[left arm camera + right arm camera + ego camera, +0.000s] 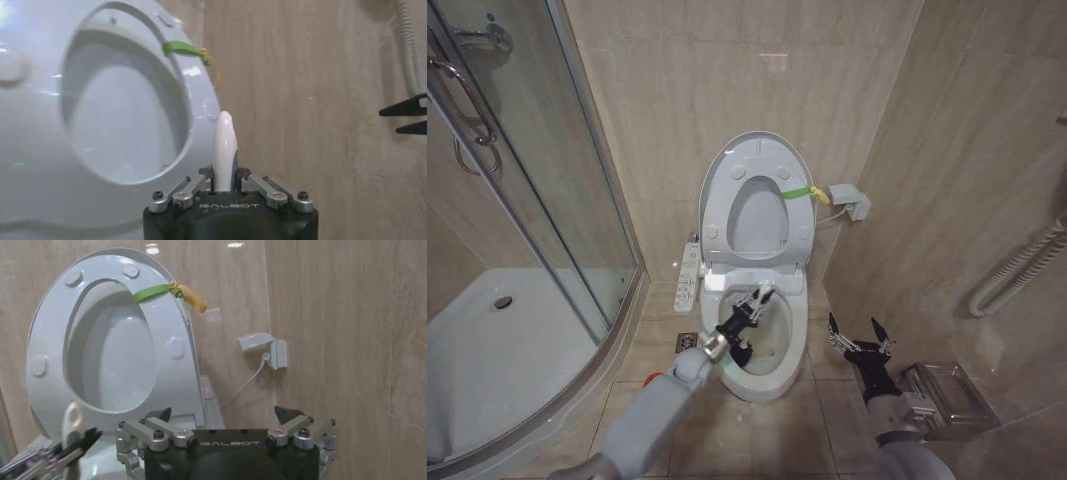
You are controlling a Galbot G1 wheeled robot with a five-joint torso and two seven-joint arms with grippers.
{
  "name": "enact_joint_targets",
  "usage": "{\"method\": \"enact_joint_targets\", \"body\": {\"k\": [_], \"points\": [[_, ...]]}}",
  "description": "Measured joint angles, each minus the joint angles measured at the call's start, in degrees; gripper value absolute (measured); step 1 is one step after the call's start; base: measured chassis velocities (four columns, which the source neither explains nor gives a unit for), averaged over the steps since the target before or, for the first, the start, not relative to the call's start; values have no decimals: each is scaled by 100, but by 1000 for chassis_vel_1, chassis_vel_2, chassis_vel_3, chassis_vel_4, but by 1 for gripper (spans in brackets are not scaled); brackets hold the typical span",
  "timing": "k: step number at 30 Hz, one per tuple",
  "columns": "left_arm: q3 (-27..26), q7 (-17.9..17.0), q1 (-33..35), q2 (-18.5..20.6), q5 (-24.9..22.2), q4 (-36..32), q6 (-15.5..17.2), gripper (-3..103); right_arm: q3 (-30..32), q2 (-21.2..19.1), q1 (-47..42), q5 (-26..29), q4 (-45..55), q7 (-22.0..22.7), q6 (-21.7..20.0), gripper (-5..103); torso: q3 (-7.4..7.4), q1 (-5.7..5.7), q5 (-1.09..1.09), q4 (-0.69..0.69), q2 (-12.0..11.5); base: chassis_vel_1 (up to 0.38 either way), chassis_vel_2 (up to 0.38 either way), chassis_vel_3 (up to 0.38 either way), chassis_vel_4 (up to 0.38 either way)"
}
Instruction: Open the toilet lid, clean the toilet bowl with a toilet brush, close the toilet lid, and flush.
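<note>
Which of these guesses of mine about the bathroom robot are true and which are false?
1. The toilet lid stands raised against the wall. True.
2. The left gripper is empty. False: it is shut on the toilet brush, gripping its pale handle over the toilet bowl.
3. The right gripper is holding the lid up. False: it hangs open beside the bowl, touching nothing.
4. A green-yellow strap is fixed at the lid's edge. True.
5. The button panel lies on the side of the bowl nearer the glass shower door. True.
</note>
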Motion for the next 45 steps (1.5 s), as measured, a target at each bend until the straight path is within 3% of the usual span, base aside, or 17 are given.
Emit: {"method": "enact_joint_targets", "body": {"k": [9,32,39,45], "points": [[-335,-163,834,394,-4,-743,170,19,0,0,0,0,0,1,0,100,0,0,1,0,0,0,0,0,0],[-1078,-328,2404,610,529,-1705,193,19,0,0,0,0,0,1,0,100,0,0,1,0,0,0,0,0,0],[-1111,-326,2451,604,550,-1741,187,19,0,0,0,0,0,1,0,100,1,-1,0,1,0,0,0,0,0],[-1042,-322,1748,574,388,-1282,144,19,0,1,0,0,0,1,0,100,1,0,1,-1,0,0,0,0,0]]}}
